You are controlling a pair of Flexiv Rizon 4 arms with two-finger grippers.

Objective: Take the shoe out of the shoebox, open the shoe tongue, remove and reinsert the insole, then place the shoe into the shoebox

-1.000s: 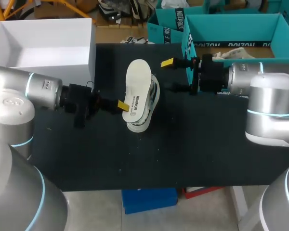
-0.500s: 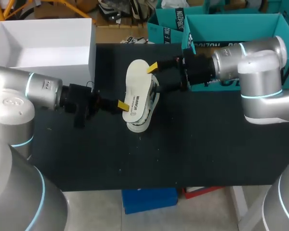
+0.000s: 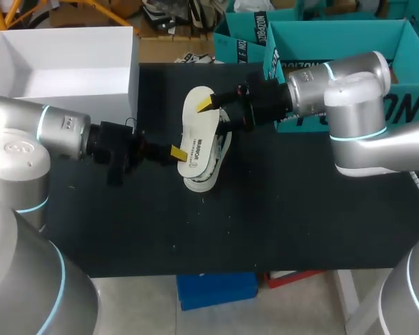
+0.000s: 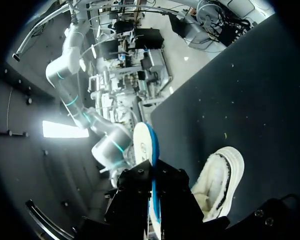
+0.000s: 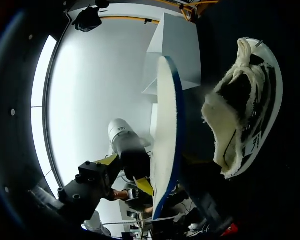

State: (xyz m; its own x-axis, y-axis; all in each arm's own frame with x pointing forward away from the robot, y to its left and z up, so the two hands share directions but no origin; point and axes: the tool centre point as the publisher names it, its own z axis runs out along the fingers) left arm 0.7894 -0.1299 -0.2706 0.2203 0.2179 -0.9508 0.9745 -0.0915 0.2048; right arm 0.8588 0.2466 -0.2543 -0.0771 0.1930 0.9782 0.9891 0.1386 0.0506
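Head view: the left tool (image 3: 173,151) is clamped on the side edge of the white insole (image 3: 197,129), which is held tilted over the shoe (image 3: 223,143) lying on the black worktop (image 3: 265,209). The right tool (image 3: 216,110) is spread open at the insole's toe end.

Left wrist view: the insole runs edge-on between this tool's fingers, with the fleece-lined shoe beside it.

Right wrist view: the insole is edge-on ahead, next to the shoe's mouth.

The insole looks fully out, so reinsertion seems next. The right tool would need to close on the toe end and steer it into the shoe.
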